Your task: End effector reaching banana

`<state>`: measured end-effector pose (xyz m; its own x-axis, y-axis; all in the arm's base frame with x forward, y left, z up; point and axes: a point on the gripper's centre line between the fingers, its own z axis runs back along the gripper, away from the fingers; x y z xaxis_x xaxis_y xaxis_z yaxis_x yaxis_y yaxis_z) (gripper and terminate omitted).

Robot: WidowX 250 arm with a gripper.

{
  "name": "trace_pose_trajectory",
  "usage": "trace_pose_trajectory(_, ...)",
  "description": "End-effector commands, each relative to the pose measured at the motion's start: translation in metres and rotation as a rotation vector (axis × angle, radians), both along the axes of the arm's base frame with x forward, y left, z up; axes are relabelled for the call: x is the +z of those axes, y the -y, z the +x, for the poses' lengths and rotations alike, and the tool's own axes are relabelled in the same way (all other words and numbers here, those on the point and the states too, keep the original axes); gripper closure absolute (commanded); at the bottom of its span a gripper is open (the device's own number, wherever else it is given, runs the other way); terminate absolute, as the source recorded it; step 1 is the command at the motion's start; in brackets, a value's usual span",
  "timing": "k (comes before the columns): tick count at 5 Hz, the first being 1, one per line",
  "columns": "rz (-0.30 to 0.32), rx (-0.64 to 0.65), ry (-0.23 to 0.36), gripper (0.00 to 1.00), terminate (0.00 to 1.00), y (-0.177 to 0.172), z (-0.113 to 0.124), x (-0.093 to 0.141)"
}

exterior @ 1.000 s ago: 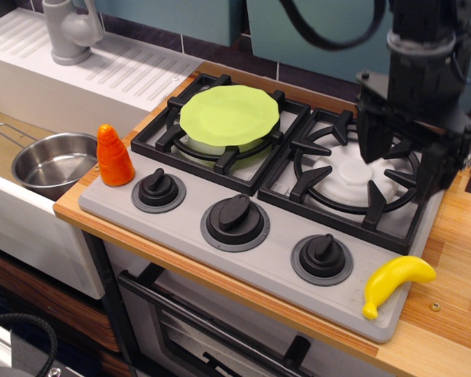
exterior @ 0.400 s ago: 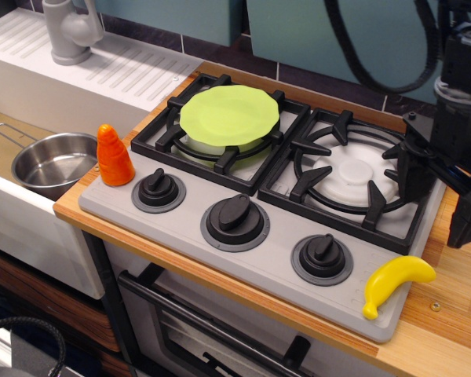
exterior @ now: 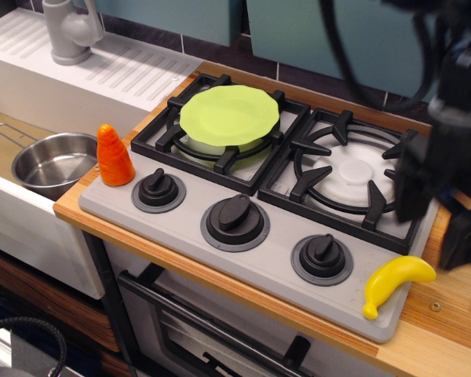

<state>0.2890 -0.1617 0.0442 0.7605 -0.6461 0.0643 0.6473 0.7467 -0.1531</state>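
- The banana (exterior: 397,283) lies at the front right corner of the grey stove panel (exterior: 251,263), its lower tip near the panel's front edge and its upper end reaching toward the wooden tabletop (exterior: 447,330) on the right.
- It looks like glossy moulded plastic: probably light, stiff and hollow, so it should not deform, but the smooth curved skin may slip or roll out of a loose pinch.
- The best hold, as I judge it, is across the thick middle of the curve, jaws closing on its two long sides rather than on the tapering tips.
- Being light, it could skid along the panel if one finger touches before the other; a centred descent seems wise.
- The end effector (exterior: 438,224) hangs just above and behind the banana, over the right edge of the stove, blurred, not touching it.
- Its jaws are spread apart, two dark fingers with a clear gap between them and nothing held.
- Nearest neighbour is the right-hand knob (exterior: 323,258), just left of the banana; farther off stand the green plate (exterior: 229,115), the orange carrot (exterior: 114,155) and the steel pot (exterior: 53,162).
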Motion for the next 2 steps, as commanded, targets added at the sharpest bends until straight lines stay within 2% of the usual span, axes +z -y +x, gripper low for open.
trace_pose_trajectory(1, -0.045, -0.006, 0.145, 0.00, 0.00, -0.007, -0.016, 0.010)
trace_pose_trajectory(2, -0.045, -0.006, 0.172, 0.00, 1.00, -0.009, -0.026, -0.001)
